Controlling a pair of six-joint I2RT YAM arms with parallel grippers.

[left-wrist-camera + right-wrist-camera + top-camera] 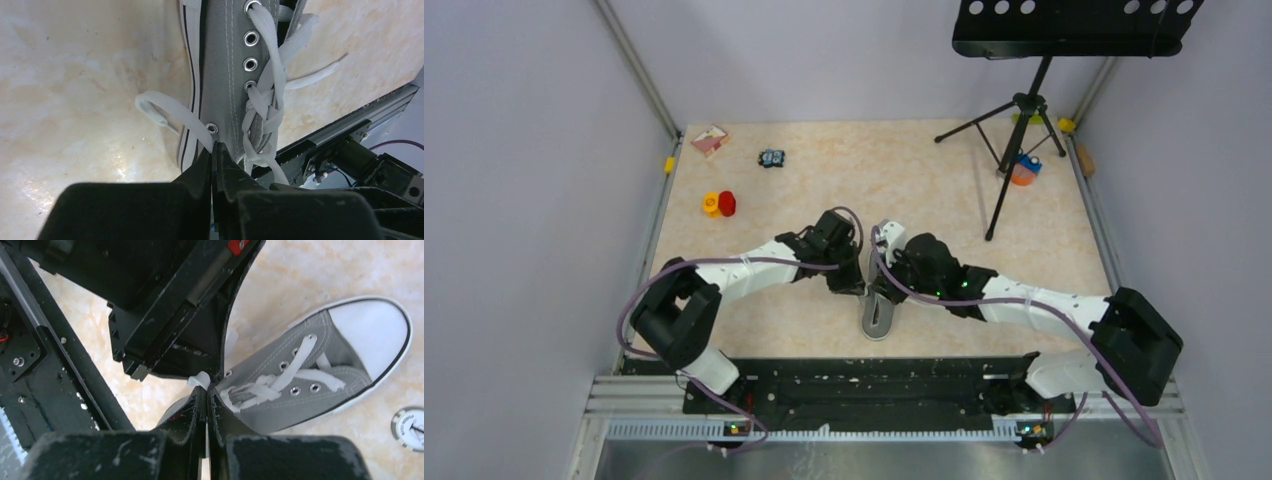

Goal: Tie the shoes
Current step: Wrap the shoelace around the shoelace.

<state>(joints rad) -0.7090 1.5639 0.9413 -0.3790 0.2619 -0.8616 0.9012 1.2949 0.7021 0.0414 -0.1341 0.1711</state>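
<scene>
Sneaker [879,318] lies mid-table [824,190], just ahead of the arm bases. We judge this the lace-gathering step. Left gripper [214,150] is pinched tight on a loop of the laces [265,107]. Right gripper [206,392] is clamped too, with a lace nub at its tip. Next we'd pull outward and cross the strands. From above, the arms hide the toe. We can't tell if there's a knot.
</scene>
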